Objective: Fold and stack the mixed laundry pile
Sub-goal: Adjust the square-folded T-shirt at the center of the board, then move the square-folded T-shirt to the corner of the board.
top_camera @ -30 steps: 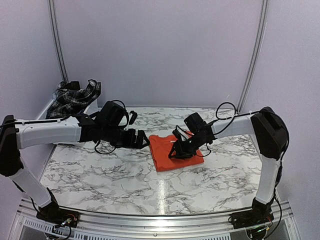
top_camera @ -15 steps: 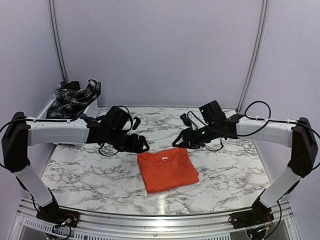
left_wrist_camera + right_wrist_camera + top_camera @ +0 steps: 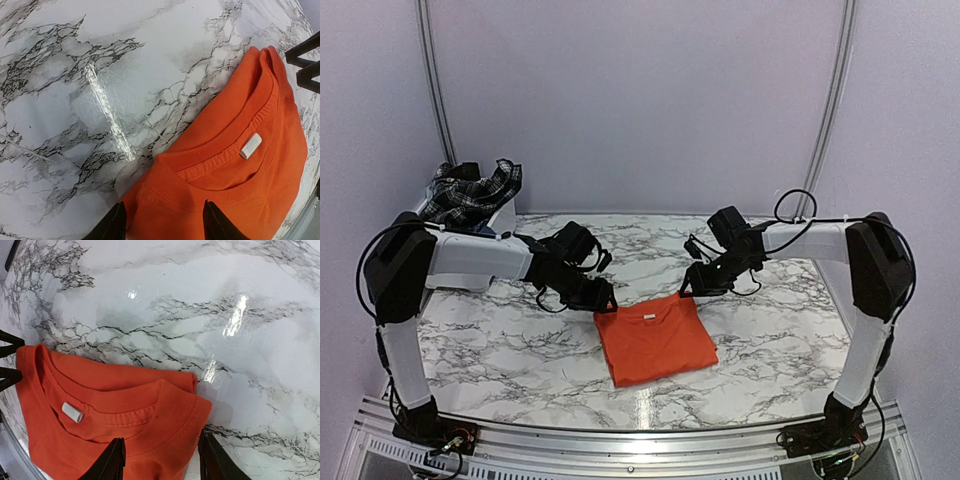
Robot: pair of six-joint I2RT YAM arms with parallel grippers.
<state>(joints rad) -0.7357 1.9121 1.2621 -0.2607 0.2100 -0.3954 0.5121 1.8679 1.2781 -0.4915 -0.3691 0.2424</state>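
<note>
Left hand (image 3: 605, 298), right hand (image 3: 688, 290) seemingly open; T-shirt (image 3: 655, 340) collar faces away.

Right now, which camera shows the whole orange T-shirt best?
Top external: the orange T-shirt lies whole in frame, all four sides showing. Both wrist views show only its collar end and label, cropped by the frame.

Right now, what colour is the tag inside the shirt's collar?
The tag is white, clearest in the left wrist view.

White bin (image 3: 505, 218) sitting far-left on marble table (image 3: 500, 345); aluminium rail (image 3: 620, 440) running along near edge.
</note>
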